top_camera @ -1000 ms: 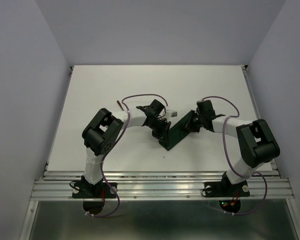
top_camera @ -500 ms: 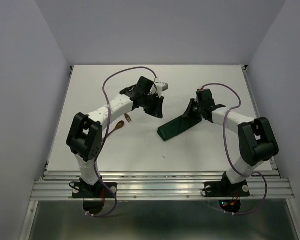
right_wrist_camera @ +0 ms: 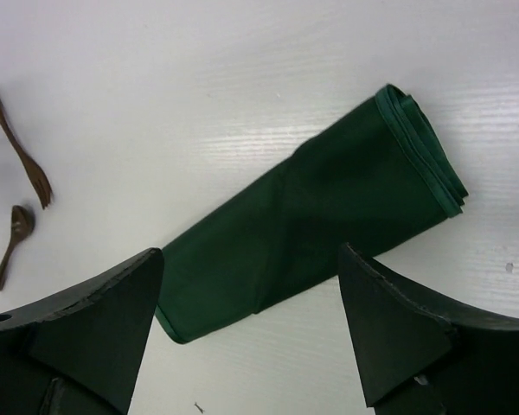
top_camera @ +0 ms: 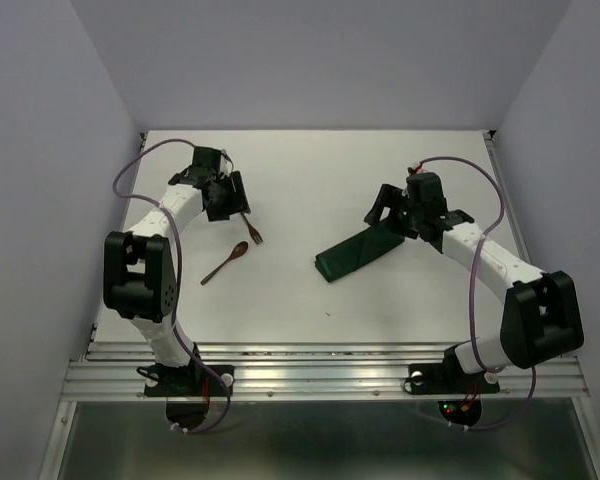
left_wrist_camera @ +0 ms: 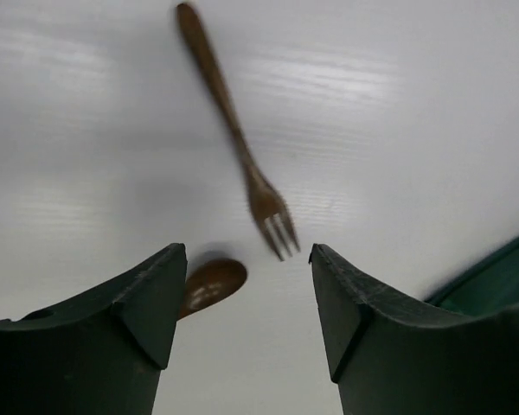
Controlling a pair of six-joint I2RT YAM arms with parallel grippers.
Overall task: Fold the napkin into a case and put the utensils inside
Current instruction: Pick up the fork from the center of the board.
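White table [top_camera: 310, 160] spreads flat under the left gripper [top_camera: 238, 203] and the right gripper [top_camera: 383, 208], catching soft, even light. Pale lavender walls [top_camera: 310, 60] rise beyond both and outside each. Aluminium rails [top_camera: 320, 368] run behind them, along the near edge.

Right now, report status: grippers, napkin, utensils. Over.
Left gripper open, empty, by the fork. Right gripper open, empty, over the napkin. Napkin folded long; fork, spoon outside it. No obstruction seen.

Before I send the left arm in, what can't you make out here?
- Spoon: left wrist view, handle hidden behind a left gripper finger.
- Napkin: right wrist view, near edge partly behind right gripper fingers; any pocket opening unclear.
- Fork: top view, tines too small.
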